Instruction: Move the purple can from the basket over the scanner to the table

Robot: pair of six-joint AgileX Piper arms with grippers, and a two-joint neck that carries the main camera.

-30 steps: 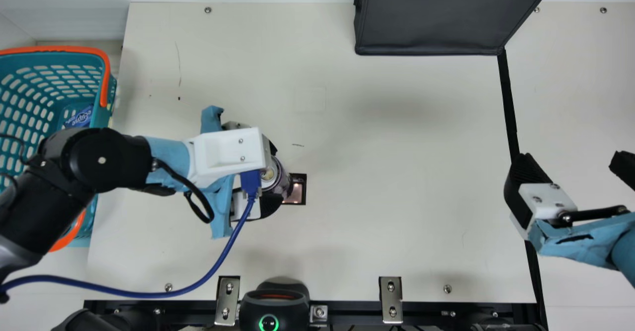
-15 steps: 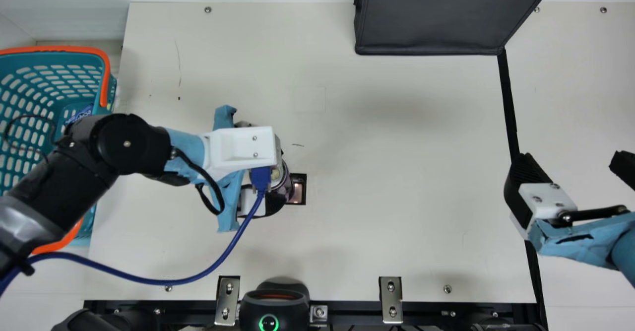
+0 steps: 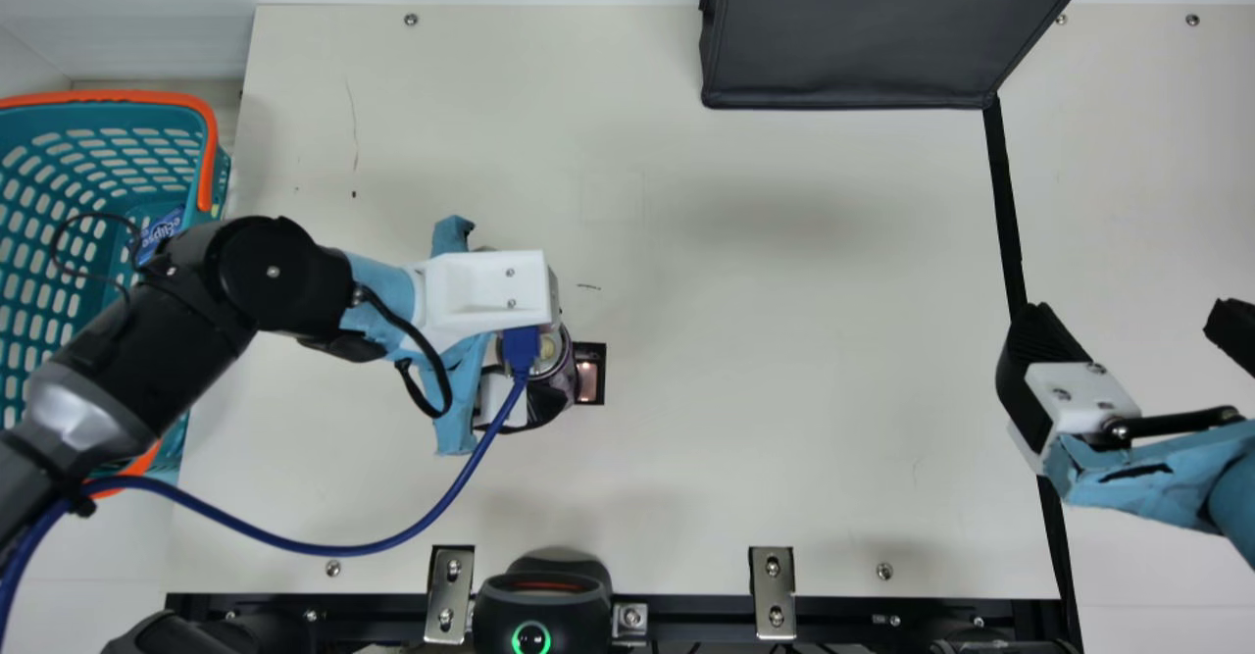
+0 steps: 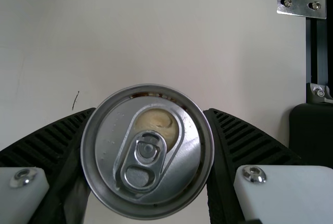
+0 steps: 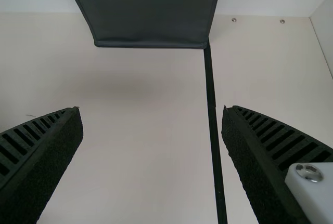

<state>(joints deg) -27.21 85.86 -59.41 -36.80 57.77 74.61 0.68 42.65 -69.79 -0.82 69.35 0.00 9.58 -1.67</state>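
Observation:
In the main view my left gripper [image 3: 554, 348] is left of the table's middle, shut on the purple can [image 3: 563, 368], lid up. The can stands out at the left edge of a small black-framed lit window [image 3: 590, 374] in the table. The left wrist view has my left gripper [image 4: 151, 112] with a finger against each side of the can [image 4: 156, 151]; its silver lid faces the camera. At the right my right gripper [image 3: 1132, 313] is open and holds nothing, as in the right wrist view, where my right gripper [image 5: 152, 108] is above the table.
The teal basket [image 3: 118, 125] with an orange rim is at the left, a blue packet [image 3: 160, 232] inside. A black bag [image 3: 843, 56] is at the far side. A black scanner device [image 3: 534, 600] with a green ring is at the near edge.
The left arm has shifted downward with the can in its gripper, bringing the can closer over the lit window's left side. The right arm has kept still.

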